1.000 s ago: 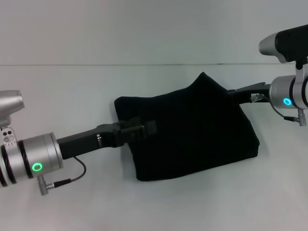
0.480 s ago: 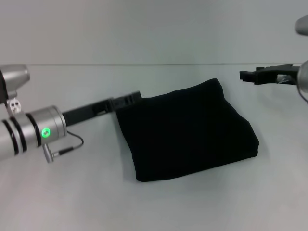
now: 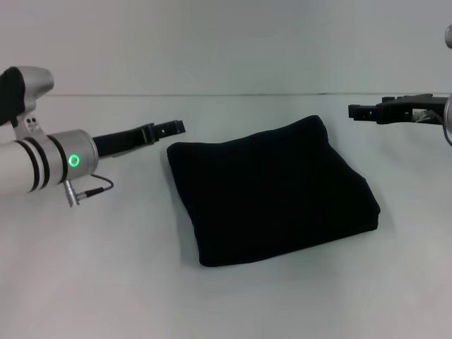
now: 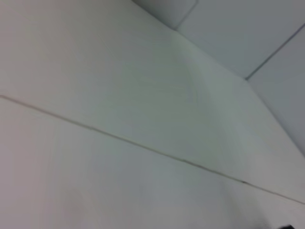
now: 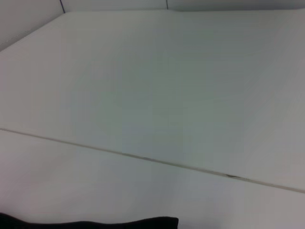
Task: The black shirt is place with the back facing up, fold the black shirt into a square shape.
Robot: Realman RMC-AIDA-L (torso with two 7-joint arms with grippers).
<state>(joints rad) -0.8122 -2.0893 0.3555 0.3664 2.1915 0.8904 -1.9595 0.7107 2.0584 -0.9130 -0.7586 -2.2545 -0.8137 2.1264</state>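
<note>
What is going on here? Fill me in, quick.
A two-armed robot is on a shirt-folding job. The shirt lies on the table folded into a rough square. Neither hand touches it: the left hand hangs just off the shirt's far left corner, the right hand off its far right side, both above the table. The fold isn't done yet.

Right gripper (image 3: pixel 361 111) edge-cropped (fingers unclear)
</note>
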